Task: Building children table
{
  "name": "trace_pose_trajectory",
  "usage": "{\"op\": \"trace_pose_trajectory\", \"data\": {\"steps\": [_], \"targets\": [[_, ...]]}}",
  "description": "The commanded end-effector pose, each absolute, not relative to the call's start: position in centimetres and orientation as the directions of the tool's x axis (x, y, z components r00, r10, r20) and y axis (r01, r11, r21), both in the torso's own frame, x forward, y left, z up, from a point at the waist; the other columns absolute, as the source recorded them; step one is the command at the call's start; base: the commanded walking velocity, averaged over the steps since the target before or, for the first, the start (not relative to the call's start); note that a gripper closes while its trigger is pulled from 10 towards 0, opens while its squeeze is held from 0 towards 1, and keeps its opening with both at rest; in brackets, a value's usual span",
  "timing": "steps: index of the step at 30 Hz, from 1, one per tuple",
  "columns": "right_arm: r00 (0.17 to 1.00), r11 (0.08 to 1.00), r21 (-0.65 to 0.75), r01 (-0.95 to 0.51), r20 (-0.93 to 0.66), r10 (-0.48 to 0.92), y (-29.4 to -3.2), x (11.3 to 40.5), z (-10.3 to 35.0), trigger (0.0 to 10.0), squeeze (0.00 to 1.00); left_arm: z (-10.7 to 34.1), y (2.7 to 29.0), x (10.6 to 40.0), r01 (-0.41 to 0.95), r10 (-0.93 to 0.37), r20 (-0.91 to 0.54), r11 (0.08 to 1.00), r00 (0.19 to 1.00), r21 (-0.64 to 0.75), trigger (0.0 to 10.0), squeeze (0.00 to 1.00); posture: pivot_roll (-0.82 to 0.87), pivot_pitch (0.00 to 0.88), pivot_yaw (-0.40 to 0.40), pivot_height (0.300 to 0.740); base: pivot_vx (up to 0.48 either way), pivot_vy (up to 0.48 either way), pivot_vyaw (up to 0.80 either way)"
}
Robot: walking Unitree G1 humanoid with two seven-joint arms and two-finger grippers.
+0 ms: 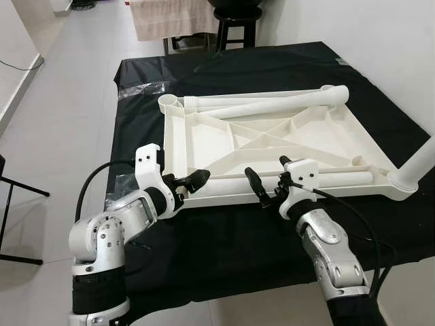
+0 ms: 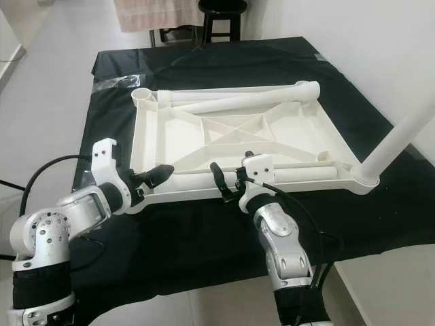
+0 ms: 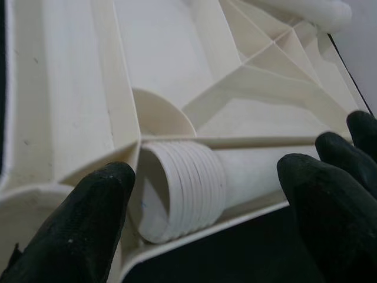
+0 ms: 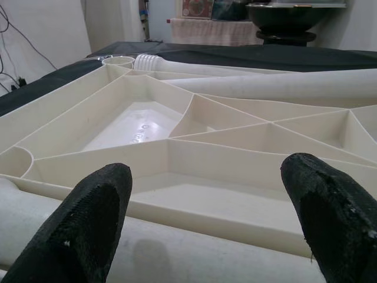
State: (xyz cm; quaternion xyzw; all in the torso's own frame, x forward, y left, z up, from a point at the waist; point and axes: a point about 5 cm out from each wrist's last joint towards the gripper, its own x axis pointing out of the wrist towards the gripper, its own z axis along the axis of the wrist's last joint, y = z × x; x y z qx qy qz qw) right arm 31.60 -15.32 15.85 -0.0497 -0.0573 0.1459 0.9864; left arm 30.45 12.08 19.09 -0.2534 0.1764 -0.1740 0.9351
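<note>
A white plastic tabletop [image 1: 204, 136] lies upside down on the black-covered table [image 1: 224, 231]. One white leg [image 1: 340, 178] lies inside it along the near rim. My left gripper [image 1: 197, 178] is open at that leg's left end, and the threaded end [image 3: 182, 194] sits between its fingers [image 3: 88, 218]. My right gripper [image 1: 266, 166] is open too, hovering over the middle of the same leg [image 4: 177, 253], with its fingers [image 4: 88, 218] spread along it. Another leg [image 1: 420, 166] stands in the near right corner socket. Two more legs [image 1: 272, 102] lie along the far rim.
A clear plastic bag [image 1: 139, 88] lies at the table's far left corner. A dark stool [image 1: 238, 20] and a hanging beige cloth [image 1: 170, 17] stand behind the table. A white wall [image 1: 380, 41] runs along the right. Light floor [image 1: 61, 122] opens to the left.
</note>
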Motion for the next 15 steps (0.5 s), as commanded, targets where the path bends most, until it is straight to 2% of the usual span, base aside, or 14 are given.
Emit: {"op": "trace_pose_trajectory", "data": {"steps": [1,7,15], "targets": [[0.954,0.953,-0.117,-0.278,0.080,0.288,-15.6,31.4,15.4,10.0,0.00,18.2,12.2,30.2,0.212,-0.415,-0.280,0.811,0.866,-0.546,10.0,0.00,-0.03,0.168,-0.026,0.740,0.000,0.000,0.00],[0.955,0.954,-0.118,-0.276,0.081,0.287,-15.6,31.4,15.5,10.0,0.00,17.7,11.3,30.0,0.239,-0.505,-0.283,0.739,0.815,-0.630,10.0,0.00,-0.04,0.168,-0.026,0.740,0.000,0.000,0.00],[0.954,0.953,-0.118,-0.279,0.081,0.289,-15.5,31.3,15.5,10.0,0.00,17.8,11.0,30.0,0.263,-0.536,-0.280,0.724,0.797,-0.638,10.0,0.00,-0.04,0.169,-0.028,0.740,0.000,0.000,0.00]]}}
